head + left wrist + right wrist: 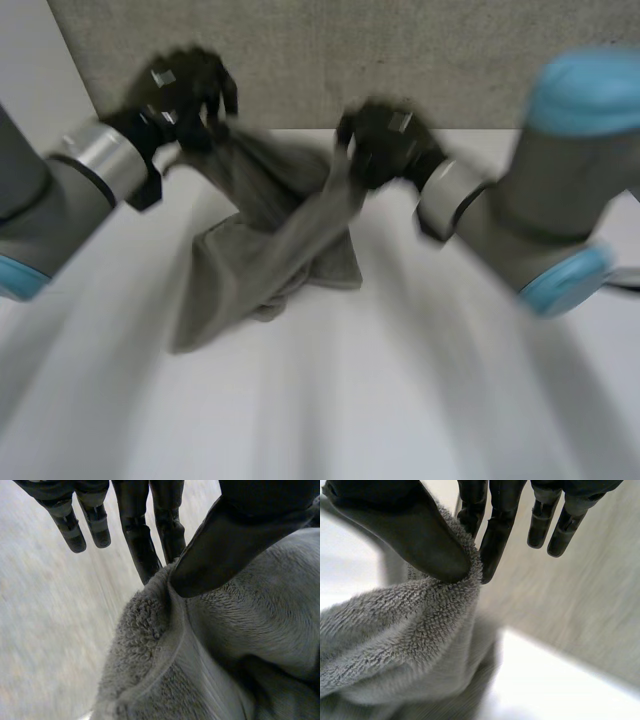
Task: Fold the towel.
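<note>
My left arm (70,185) enters the head view from 8 o'clock. It ends in my left hand (185,90), which is raised above the white worktop (420,400) at about 10 o'clock of the towel (265,250).

**Left hand state:** closed on the towel. In the left wrist view, my thumb (235,535) presses a hemmed edge of the grey terry cloth against the fingers (140,545) next to it. The other fingers are straight and clear of the cloth. I cannot tell whether the gripped point is a corner.

**Towel position:** it lies between my two hands.
- One strand rises to my left hand and a second strand rises to my right hand.
- The two strands cross at the middle.
- The rest lies bunched on the worktop, with its lowest fold trailing toward 7 o'clock and touching the surface.

**Right hand state:** closed on the towel. My right hand (385,140) is at about 1 o'clock of the bunched cloth, also raised above the worktop. In the right wrist view, my thumb (405,530) clamps a rolled edge of the towel against the adjacent fingers (497,535). The outer fingers are straight and free.

My right arm (520,215) leaves the head view toward 4 o'clock.

A grey backboard (330,55) stands behind the worktop at 12 o'clock.
</note>
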You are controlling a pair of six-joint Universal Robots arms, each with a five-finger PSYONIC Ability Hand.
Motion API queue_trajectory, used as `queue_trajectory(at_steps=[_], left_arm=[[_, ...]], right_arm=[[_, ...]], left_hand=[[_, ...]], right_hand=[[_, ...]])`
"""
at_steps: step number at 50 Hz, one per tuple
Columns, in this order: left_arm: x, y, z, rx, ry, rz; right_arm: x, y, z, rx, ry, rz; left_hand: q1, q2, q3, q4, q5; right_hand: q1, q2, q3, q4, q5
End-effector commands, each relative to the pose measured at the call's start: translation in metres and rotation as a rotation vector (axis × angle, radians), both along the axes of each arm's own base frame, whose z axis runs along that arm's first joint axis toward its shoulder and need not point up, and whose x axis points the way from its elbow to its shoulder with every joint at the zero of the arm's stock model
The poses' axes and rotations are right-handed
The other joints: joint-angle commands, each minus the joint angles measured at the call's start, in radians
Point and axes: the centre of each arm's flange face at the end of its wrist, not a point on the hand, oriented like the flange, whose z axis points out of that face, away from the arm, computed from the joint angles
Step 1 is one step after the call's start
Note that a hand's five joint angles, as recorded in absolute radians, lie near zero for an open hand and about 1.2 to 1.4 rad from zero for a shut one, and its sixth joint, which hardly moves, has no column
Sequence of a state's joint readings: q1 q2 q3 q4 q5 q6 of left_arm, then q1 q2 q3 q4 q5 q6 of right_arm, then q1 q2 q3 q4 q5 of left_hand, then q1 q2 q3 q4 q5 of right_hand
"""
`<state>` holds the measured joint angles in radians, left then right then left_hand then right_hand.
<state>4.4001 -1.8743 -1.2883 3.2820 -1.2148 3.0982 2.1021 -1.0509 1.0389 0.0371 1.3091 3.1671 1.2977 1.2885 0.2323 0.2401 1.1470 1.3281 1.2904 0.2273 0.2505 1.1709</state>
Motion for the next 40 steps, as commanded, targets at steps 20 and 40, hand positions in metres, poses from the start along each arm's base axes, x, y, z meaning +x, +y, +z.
queue_trajectory(at_steps=[20, 40], left_arm=[[0.026, 0.046, -0.026, 0.113, 0.109, 0.043], [0.059, -0.008, -0.055, 0.055, -0.016, 0.245]], right_arm=[[-0.039, 0.002, -0.008, 0.017, 0.214, 0.066], [-0.085, 0.067, -0.095, 0.172, 0.286, -0.124]], left_hand=[[0.099, 0.108, -0.058, -0.066, 0.075], [0.099, 0.108, -0.058, -0.066, 0.075]], right_hand=[[-1.154, -1.116, -0.053, -0.076, -1.171], [-1.154, -1.116, -0.053, -0.076, -1.171]])
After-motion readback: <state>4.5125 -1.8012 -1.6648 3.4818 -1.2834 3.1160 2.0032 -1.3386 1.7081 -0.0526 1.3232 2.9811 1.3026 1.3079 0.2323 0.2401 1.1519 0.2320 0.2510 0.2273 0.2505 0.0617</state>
